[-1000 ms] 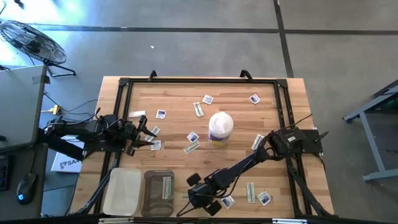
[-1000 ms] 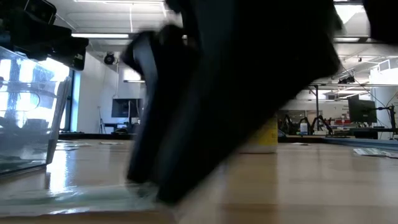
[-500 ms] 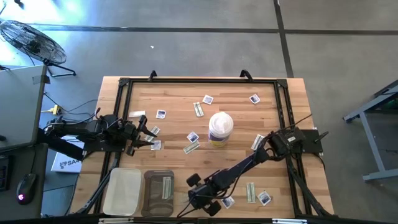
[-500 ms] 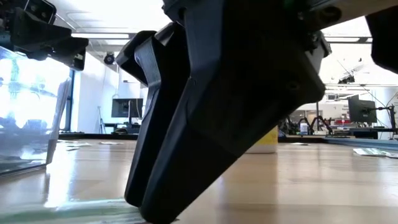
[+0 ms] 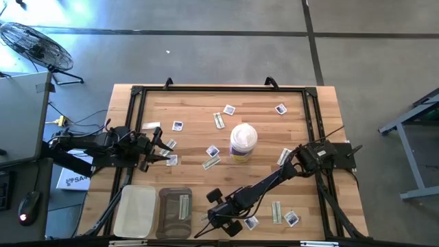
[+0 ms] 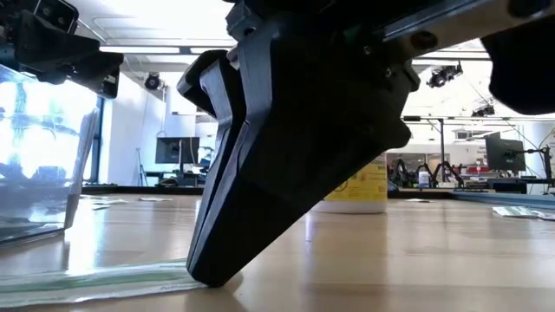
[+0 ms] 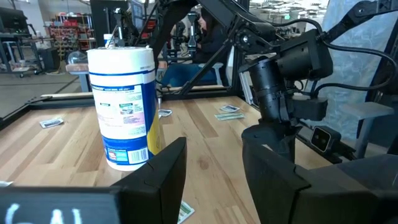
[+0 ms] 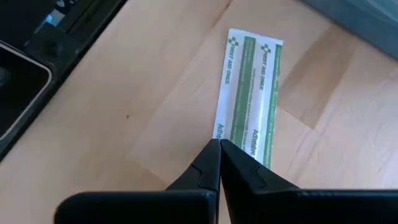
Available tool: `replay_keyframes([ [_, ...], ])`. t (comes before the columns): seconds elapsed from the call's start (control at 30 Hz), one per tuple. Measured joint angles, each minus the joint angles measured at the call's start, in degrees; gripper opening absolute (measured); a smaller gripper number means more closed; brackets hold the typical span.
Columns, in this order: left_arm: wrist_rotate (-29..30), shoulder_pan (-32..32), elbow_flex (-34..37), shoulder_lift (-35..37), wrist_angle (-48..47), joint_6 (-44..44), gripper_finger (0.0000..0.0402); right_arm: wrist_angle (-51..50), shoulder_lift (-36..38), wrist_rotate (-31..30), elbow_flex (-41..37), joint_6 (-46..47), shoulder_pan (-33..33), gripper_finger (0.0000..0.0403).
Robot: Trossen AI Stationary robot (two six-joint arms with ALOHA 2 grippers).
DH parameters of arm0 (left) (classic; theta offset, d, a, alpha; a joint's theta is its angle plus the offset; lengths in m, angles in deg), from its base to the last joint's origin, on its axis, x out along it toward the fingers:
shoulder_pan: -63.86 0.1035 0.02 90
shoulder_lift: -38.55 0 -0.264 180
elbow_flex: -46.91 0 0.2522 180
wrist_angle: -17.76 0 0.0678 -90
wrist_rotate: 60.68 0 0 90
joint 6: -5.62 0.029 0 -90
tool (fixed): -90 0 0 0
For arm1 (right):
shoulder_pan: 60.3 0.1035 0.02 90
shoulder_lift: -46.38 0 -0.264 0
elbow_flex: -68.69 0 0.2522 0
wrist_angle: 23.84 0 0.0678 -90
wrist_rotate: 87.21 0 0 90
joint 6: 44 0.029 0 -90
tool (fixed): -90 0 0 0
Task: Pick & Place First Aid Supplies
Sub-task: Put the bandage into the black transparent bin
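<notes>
Since earlier, right pincer (image 8: 219, 149) has closed together, tips down on green-striped strip (image 8: 249, 93).

right gripper (image 8: 219, 149) pinched closed, left gripper (image 5: 164, 152) spread

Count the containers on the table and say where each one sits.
2. In the high view, a pale tray sits at the table's bottom-left edge. A darker clear bin sits just right of it, holding one green-white strip. None looks hidden.

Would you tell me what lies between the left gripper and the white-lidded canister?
In the high view, two small packets by the left gripper, then a blue-printed square packet and a green-white strip before the canister.
</notes>
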Motion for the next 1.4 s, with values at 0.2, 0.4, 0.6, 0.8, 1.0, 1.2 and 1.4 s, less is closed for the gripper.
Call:
replay_keyframes([
  [0.2, 0.0, -0.01, 0.0, 0.01, 0.01, 0.0, 0.0154, -0.78, 4.2, -2.55, -0.22, -0.71, -0.11, 0.0001],
  [0.4, 0.0, -0.01, 0.0, 0.01, -0.01, 0.0, 0.0154, -0.78, 11.11, -2.79, -0.07, -1.05, 0.55, 0.0001],
  [0.6, 0.0, 0.0, 0.0, 0.01, 0.01, 0.0, 0.0154, 12.64, 14.16, 0.49, -0.02, -4.1, 1.18, 0.0001],
  [0.8, 0.0, 0.0, 0.0, -0.01, 0.0, 0.0, 0.0154, 29.9, 12.01, 8.23, 0.02, -10.01, 1.06, 0.0],
  [1.0, 0.0, -0.02, 0.0, -0.01, 0.0, 0.0, 0.0154, 42.75, 6.98, 16.07, 0.0, -9.97, -1.03, 0.0],
  [1.2, 0.0, 0.0, 0.0, -0.01, 0.03, 0.0, 0.0154, 48.23, 3.29, 17.66, -0.07, -6.27, -2.85, 0.0],
  [1.4, -0.02, 0.0, 0.0, -0.01, 0.01, 0.0, 0.0154, 48.12, -0.03, 20.83, -0.07, -5.19, -3.91, 0.0],
])
